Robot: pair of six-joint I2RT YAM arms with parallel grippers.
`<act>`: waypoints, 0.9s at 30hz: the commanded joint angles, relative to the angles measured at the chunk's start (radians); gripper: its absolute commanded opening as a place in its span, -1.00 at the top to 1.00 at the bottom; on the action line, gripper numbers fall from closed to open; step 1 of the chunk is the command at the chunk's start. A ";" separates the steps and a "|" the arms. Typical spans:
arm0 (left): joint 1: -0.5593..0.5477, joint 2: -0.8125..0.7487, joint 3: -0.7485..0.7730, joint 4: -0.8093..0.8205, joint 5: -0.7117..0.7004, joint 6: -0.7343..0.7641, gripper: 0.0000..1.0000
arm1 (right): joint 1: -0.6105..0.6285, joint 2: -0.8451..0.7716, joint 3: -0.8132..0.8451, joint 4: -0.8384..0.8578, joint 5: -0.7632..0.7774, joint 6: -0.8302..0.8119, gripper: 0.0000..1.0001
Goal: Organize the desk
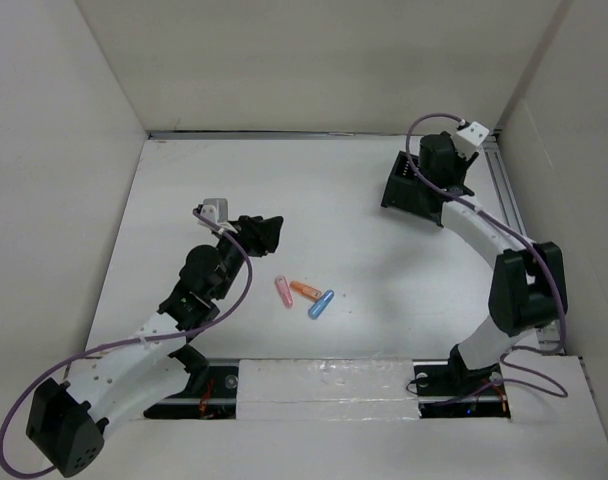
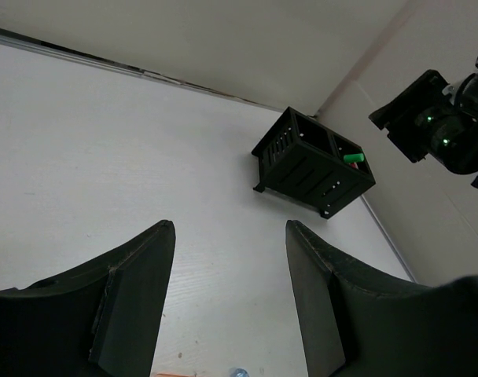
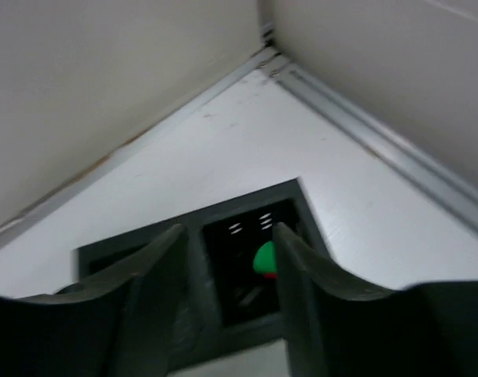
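The worktop [image 1: 364,260] is a broad white surface walled by pale panels. A black two-compartment box [image 2: 302,169] sits in its far right corner, and three short tube-like pieces lie near the middle: pink [image 1: 283,291], orange [image 1: 305,290] and blue [image 1: 321,303], close together.

The right tool [image 3: 226,229] hangs over the box, released, with its jaws apart and nothing between them. A green piece [image 3: 262,258] lies down in the compartment beneath it, so I judge that piece as stowed and the sorting as partly done, with three pieces left. The left tool [image 2: 229,226] is also released and empty. It is raised above the worktop, just left of and beyond the three pieces.

The next move, in my judgement, is to open the right jaws again over the box, ahead of a pick from the middle cluster. That pick calls for a descent with the jaws set across one piece's narrow width. The pink and orange pieces lie nearly touching, so a finger must slip between them without nudging the neighbour.

The overhead view alone shows the three loose pieces in full, but the right arm hides the box's inside there. The left wrist view shows both compartments and the green piece in the one nearer the right wall. The right wrist view looks at a slant into that compartment.
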 commanded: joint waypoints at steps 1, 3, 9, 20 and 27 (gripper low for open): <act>0.008 -0.034 -0.007 0.041 0.006 -0.008 -0.09 | 0.106 -0.138 -0.043 -0.027 -0.129 0.061 0.01; 0.008 -0.029 -0.008 0.041 0.001 -0.008 -0.09 | 0.156 -0.198 -0.091 -0.021 -0.261 0.072 0.29; 0.008 -0.048 -0.013 0.026 -0.048 -0.012 -0.08 | 0.419 -0.180 -0.171 -0.073 -0.556 0.029 1.00; 0.008 -0.118 -0.042 0.006 -0.158 -0.037 -0.06 | 0.677 -0.002 -0.218 -0.190 -0.892 -0.150 -0.34; 0.008 -0.226 -0.088 0.007 -0.241 -0.061 -0.06 | 0.728 0.050 -0.209 -0.210 -0.968 -0.201 -0.31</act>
